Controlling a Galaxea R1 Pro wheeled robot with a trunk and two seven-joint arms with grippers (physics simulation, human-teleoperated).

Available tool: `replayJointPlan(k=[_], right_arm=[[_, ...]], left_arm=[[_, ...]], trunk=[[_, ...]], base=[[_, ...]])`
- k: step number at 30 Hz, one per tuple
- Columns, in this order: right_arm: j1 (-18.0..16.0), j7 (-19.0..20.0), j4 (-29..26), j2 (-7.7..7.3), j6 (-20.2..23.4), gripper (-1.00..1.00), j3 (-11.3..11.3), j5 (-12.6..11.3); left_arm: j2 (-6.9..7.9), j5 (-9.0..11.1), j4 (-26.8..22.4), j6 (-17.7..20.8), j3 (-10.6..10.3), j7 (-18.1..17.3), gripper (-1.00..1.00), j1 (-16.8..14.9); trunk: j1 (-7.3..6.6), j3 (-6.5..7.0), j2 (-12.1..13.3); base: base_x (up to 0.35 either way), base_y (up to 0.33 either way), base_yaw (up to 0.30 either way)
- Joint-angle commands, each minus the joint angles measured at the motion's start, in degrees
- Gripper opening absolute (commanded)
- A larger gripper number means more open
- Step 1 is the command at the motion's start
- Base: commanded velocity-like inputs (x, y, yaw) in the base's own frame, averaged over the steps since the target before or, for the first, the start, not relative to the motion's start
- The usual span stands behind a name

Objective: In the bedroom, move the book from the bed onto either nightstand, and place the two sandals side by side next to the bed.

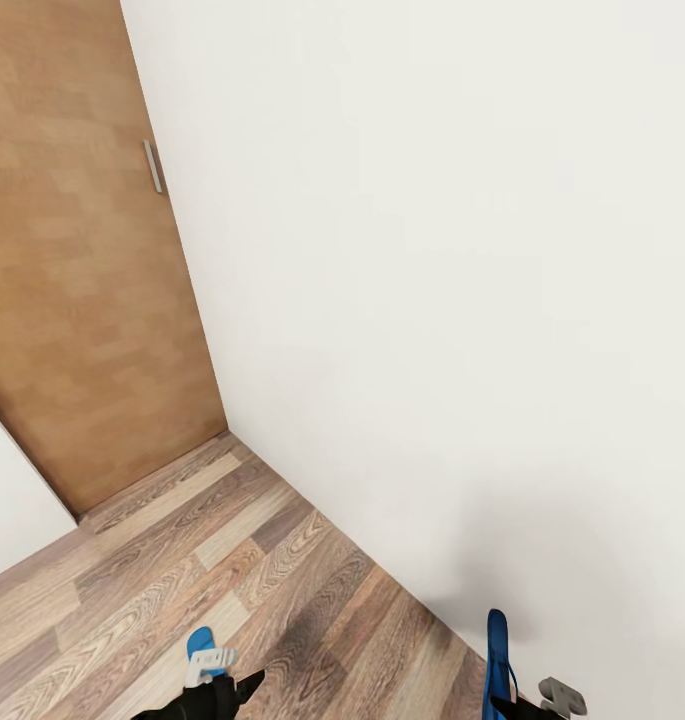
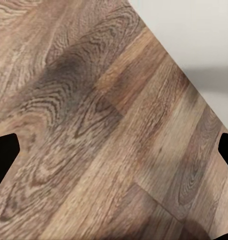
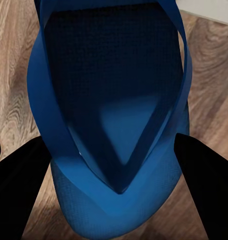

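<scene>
While gripper-held (image 3: 114,165), sandal (image 1: 497,655) upright.

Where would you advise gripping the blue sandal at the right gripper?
Probably the sandal across its narrow end, a finger on each long edge, from the strap side: its sole is thin and flat, and the right gripper straddles it there.

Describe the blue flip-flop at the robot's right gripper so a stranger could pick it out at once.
Start at the plain white wall meeting the grey-brown wood plank floor, and follow it toward the robot's right arm. There the bright blue flip-flop sandal stands on edge, between the fingers of the right gripper. Unlike the other blue piece near the left gripper, it shows as a long narrow strip beside the wall.
</scene>
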Motion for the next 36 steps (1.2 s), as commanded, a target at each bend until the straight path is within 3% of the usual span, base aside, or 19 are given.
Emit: replayJointPlan(k=[1, 3, 10, 16, 21, 25, 27, 32, 36], right_arm=[[0.0, 0.2, 0.0, 0.03, 0.5, -1.0, -0.5, -0.1], [0.0, 0.2, 0.0, 0.03, 0.5, -1.0, -0.5, -0.1], [0.0, 0.3, 0.0, 0.05, 0.4, -1.0, -0.5, -0.1], [0.0, 0.2, 0.0, 0.05, 0.4, -1.0, -0.5, -0.1], [0.0, 0.1, 0.0, 0.07, 0.4, -1.0, -0.5, 0.0], [0.0, 0.1, 0.0, 0.07, 0.4, -1.0, -0.5, 0.0], [0.0, 0.1, 0.0, 0.07, 0.5, -1.0, -0.5, -0.1], [0.0, 0.1, 0.0, 0.07, 0.4, -1.0, -0.5, -0.1], [0.0, 0.1, 0.0, 0.07, 0.5, -1.0, -0.5, -0.1]], left_arm=[[0.05, 0.6, -0.1, 0.6, 0.0, 0.5, 1.0, 0.0], [0.13, 0.5, -0.4, 0.6, 0.1, 3.0, 1.0, -0.1], [0.03, 0.6, -3.2, 0.8, 0.1, 22.1, 1.0, -0.7], [-0.81, 0.6, -8.1, 1.0, 0.1, 30.7, 1.0, -1.4], [-1.44, 0.7, -8.8, 1.1, 0.1, 37.9, 1.0, -6.0], [-1.64, 0.8, -8.1, 1.1, 0.0, 39.4, 1.0, -8.4], [-2.65, 0.7, -4.3, 0.8, 0.0, 40.1, 1.0, -9.1], [-3.77, 0.6, 0.6, -2.1, 0.0, 40.5, 1.0, -9.5], [-3.79, 0.6, 0.8, -2.7, 0.0, 40.7, 1.0, -9.5]], trunk=[[-0.01, -0.05, 0.0], [-0.01, -0.05, 0.0], [-0.01, -0.05, 0.0], [-0.01, -0.05, 0.0], [-0.01, -0.05, 0.0], [-0.01, -0.05, 0.0], [-0.01, -0.05, 0.0], [-0.01, -0.05, 0.0], [-0.01, -0.05, 0.0]], base=[[0.0, 0.0, 0.0], [0.0, 0.0, 0.0], [0.0, 0.0, 0.0], [0.0, 0.0, 0.0], [0.0, 0.0, 0.0], [0.0, 0.0, 0.0], [0.0, 0.0, 0.0], [0.0, 0.0, 0.0], [0.0, 0.0, 0.0]])
